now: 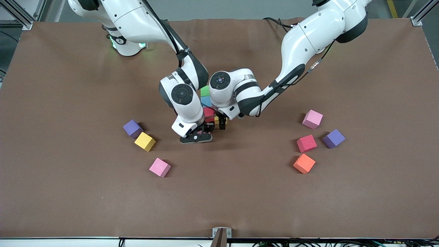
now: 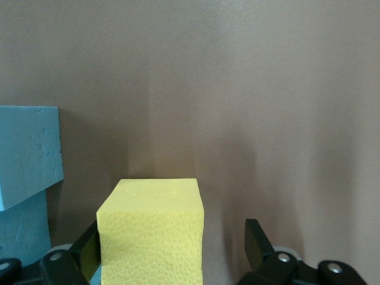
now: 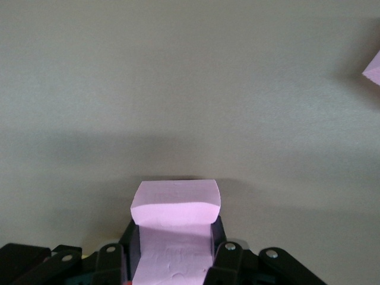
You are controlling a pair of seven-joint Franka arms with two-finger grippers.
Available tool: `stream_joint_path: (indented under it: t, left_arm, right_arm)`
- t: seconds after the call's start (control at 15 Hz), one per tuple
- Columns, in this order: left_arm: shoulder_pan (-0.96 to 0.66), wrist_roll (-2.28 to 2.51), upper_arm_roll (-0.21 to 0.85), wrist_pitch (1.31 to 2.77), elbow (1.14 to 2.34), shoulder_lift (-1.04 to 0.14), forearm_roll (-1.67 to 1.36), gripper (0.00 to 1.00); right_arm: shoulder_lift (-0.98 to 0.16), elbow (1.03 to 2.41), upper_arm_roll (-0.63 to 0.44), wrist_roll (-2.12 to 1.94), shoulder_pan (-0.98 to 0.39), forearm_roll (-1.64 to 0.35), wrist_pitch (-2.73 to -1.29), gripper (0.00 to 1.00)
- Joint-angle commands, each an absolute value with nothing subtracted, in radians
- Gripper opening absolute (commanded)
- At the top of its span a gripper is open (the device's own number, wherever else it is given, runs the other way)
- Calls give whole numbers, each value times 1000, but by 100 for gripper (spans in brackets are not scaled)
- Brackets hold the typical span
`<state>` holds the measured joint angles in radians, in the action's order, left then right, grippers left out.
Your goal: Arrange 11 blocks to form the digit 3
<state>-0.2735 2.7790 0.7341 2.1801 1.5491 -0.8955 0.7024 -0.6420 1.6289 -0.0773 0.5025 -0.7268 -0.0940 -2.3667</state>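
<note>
Two grippers meet at mid-table over the half-built digit 3.

On the brown tabletop [image 1: 68, 192], the left gripper [image 2: 172, 261] stands with jaws apart around a yellow block [image 2: 151, 234] beside the light blue block [image 2: 27, 157]. The right gripper [image 3: 173, 249] is clamped on a pink block [image 3: 175, 208]. Green block [image 1: 205, 90] and red block [image 1: 208, 112] show between the wrists. Loose blocks lie toward both ends; aluminium framing stands at the corners.

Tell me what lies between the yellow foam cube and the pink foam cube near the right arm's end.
Only bare brown table between yellow cube and pink cube, front view.
</note>
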Motion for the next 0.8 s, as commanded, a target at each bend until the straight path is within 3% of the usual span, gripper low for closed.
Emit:
stream_joint_path:
  t: [0.0,0.53,0.73]
  left_arm:
    - [-259,2942,750,2171,1589,-841,727,100]
    - [-25,2841,962,2086,1661,-833,727,100]
    - [64,2743,1021,2057,1655,-830,742,100]
  right_arm:
    - [-667,1606,-80,525,-750,-100,-2358,3]
    - [-690,1605,-80,569,-773,-100,-2344,3]
    - [-709,1568,-80,601,-781,-100,-2278,3]
